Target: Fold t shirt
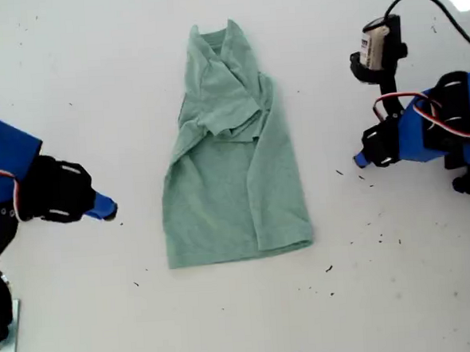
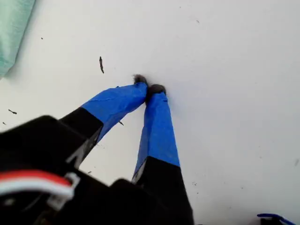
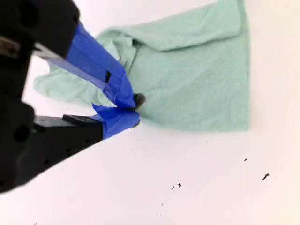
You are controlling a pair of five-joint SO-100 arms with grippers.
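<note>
Exterior view is showing the t shirt [image 1: 233,164] lying mid-table, only partly folded, its lower body still broad, so we are judging a crosswise fold remains. My first gripper [image 2: 149,87] and my second gripper [image 3: 136,110] are both resting closed on nothing, apart from the cloth. We are probably missing how neatly the tucked sleeves sit, since the bunched upper layers are hiding them.

The t shirt [image 1: 232,156] lies part-folded (sleeves tucked inward) on the table [image 1: 70,90].

A robot lab bench, by the look of it: a bare white table [image 1: 70,82] flecked with dark specks, two blue-taped arms with exposed wires, and a cable [image 1: 428,8] trailing off.
</note>
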